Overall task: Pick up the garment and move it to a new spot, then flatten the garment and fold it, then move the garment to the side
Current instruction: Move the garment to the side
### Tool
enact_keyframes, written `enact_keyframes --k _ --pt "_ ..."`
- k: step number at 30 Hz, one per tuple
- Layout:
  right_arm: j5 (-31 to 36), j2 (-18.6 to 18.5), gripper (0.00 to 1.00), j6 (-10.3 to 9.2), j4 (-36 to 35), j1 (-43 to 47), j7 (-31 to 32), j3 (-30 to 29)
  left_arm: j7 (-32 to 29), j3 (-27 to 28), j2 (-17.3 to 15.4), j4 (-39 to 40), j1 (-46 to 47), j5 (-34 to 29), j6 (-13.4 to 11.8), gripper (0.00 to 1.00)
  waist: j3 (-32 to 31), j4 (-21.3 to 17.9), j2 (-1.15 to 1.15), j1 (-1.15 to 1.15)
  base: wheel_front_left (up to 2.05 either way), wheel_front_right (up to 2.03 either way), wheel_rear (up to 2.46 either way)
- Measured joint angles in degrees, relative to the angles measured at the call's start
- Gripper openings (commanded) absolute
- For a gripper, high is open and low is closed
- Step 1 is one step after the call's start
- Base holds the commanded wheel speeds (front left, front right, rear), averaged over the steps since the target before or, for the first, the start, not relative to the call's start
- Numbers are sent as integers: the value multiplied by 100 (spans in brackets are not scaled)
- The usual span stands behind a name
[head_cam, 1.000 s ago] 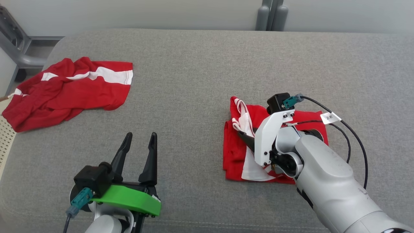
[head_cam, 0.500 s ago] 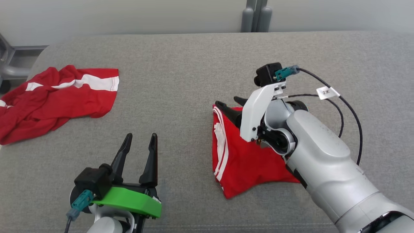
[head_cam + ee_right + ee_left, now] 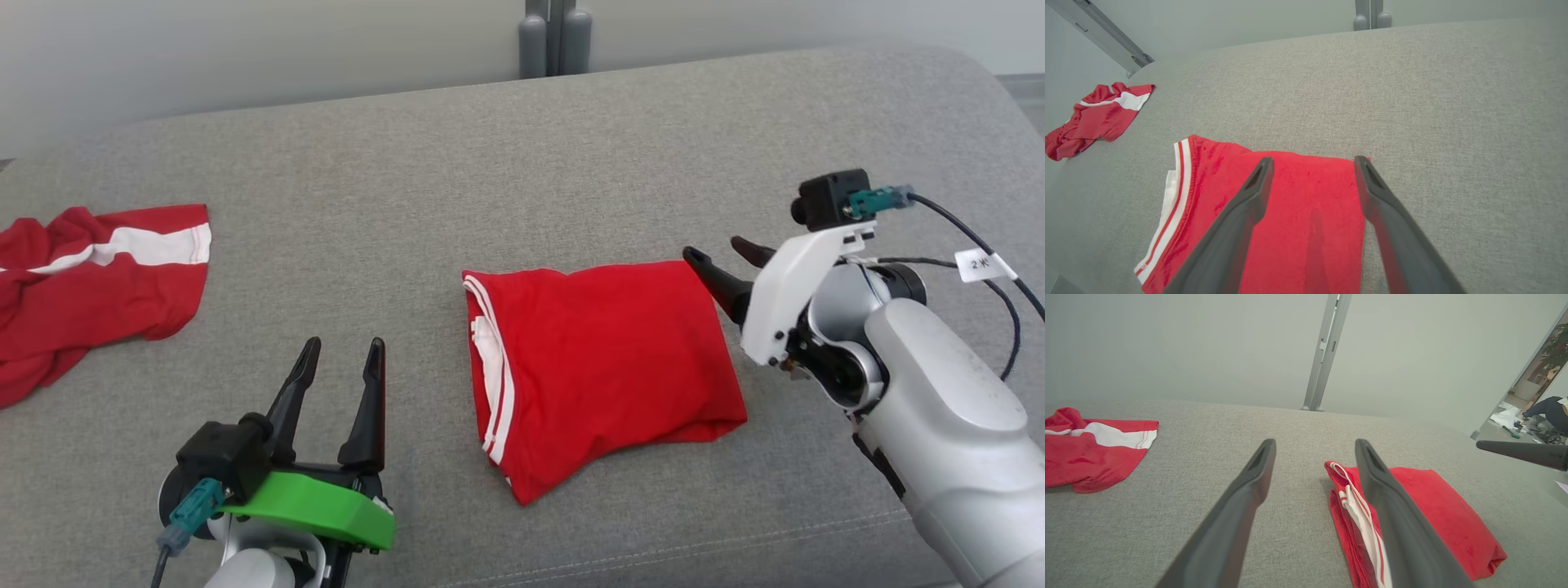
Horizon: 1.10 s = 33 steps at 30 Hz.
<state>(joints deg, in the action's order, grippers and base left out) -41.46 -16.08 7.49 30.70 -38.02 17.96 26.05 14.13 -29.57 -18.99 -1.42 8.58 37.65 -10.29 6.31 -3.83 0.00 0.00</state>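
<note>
On the grey surface point(image 3: 522, 163), the garment point(image 3: 604, 367) lies folded. The right gripper point(image 3: 714, 247) at its 2 o'clock and the left gripper point(image 3: 344, 343) at 9 are both spread and empty. Only the move aside seems left.

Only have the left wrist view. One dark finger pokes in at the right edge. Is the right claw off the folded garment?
Observer: In the head view the right claw is open and holds nothing. Its tips are by the folded garment's far right corner.
Operator: Is the fold tidy? My own finger blocks it.
Observer: The head view shows one compact red rectangle with white stripes along its left edge, lying flat on the grey upholstered surface.
Operator: The other red piece is cut off on my left.
Observer: The right wrist view shows almost the whole crumpled garment. It is unfolded, near the surface's left edge and well apart from the folded one.
</note>
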Motion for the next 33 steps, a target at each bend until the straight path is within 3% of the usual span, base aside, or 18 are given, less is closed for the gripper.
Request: enact_keyframes --k 4,10,24,25,26,29,30,33 --pt "15 -194 100 0 -29 357 -5 -129 -38 45 -78 109 5 -21 -43 100 111 -144 0 0 0 0 0" --pt "19 -160 100 0 152 519 0 -227 -74 156 -202 181 41 -40 -131 100 344 -154 0 0 0 0 0" --pt "-131 55 100 0 1161 383 -94 -243 -119 174 -292 283 82 -57 -190 100 550 494 0 0 0 0 0" --pt "-133 63 90 0 1213 350 -101 -227 -119 170 -291 288 80 -57 -190 100 548 531 0 0 0 0 0" --pt "-141 74 51 0 1265 325 -125 -213 -119 167 -291 291 76 -57 -193 100 544 562 0 0 0 0 0" --pt "-156 77 18 -1 1360 259 -204 -113 -118 167 -294 291 57 -54 -208 100 514 617 0 0 0 0 0" --pt "-152 75 0 -1 1374 242 -257 -81 -111 170 -298 289 46 -53 -208 100 498 621 0 0 0 0 0" --pt "-145 75 0 0 1432 204 -378 19 -93 169 -302 288 13 -52 -209 100 464 592 0 0 0 0 0"
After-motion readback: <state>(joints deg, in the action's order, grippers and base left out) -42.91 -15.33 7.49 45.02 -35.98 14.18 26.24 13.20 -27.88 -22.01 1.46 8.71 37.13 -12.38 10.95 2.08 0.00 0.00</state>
